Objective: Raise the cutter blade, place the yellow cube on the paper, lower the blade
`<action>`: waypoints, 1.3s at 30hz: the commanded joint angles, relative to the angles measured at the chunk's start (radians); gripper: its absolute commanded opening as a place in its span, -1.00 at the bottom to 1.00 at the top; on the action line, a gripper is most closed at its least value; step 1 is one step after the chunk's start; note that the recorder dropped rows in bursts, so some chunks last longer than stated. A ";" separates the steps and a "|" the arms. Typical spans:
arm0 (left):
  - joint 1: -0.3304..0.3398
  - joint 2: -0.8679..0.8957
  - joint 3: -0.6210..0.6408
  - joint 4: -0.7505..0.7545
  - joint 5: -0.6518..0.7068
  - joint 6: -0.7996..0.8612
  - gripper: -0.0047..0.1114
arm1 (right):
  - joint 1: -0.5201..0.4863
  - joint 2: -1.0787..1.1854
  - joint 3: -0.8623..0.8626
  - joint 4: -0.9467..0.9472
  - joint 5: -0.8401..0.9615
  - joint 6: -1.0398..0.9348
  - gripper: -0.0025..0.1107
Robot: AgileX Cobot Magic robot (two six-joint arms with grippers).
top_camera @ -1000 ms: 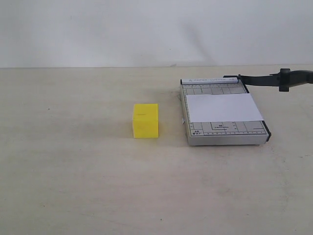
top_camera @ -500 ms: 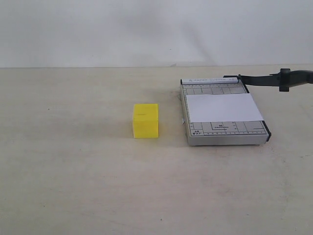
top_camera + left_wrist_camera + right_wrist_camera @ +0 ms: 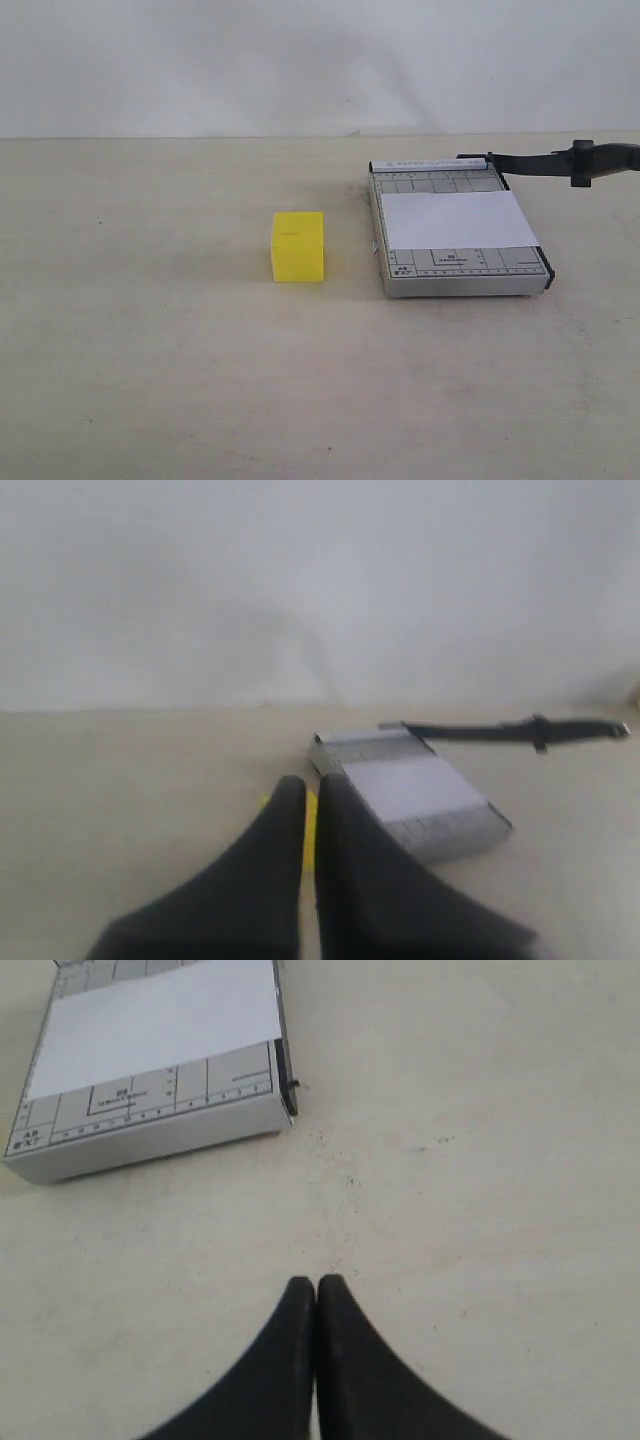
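Observation:
The yellow cube (image 3: 298,246) rests on the table, left of the grey cutter base (image 3: 400,282). The white paper (image 3: 455,220) lies across that base. The cutter blade (image 3: 545,163) is lifted off the base and reaches right from its hinge at the far corner; it shows too in the left wrist view as the blade (image 3: 500,730). Neither gripper appears in the exterior view. My left gripper (image 3: 310,785) is shut, holding nothing, with a sliver of the cube (image 3: 311,825) showing beyond its fingers. My right gripper (image 3: 316,1282) is shut over bare table, near the base (image 3: 150,1135) and paper (image 3: 160,1025).
A pale wall (image 3: 300,60) stands behind the beige table (image 3: 150,350). The blade's thick handle (image 3: 605,160) sticks out past the right side of the base.

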 commanded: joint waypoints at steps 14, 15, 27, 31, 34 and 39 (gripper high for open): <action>-0.654 1.251 -0.483 -0.334 -0.425 0.410 -0.84 | -0.007 0.216 0.005 0.023 -0.138 0.026 -0.96; -0.699 1.307 -0.524 -0.334 -0.454 0.410 -0.84 | -0.007 0.225 0.005 0.023 -0.138 0.026 -0.96; -0.753 1.821 -1.100 -0.334 -0.526 0.358 -0.84 | -0.007 0.308 0.005 0.023 -0.106 -0.001 -0.96; -0.753 1.875 -1.153 -0.381 -0.541 0.298 -0.84 | -0.007 0.308 0.005 0.023 -0.108 -0.003 -0.96; -0.751 1.875 -1.151 -0.502 -0.527 0.129 -0.84 | -0.007 0.308 0.005 0.023 -0.121 -0.005 -0.96; -0.755 1.875 -1.151 -0.469 -0.535 0.063 -0.84 | -0.007 0.308 0.005 0.023 -0.122 -0.008 -0.96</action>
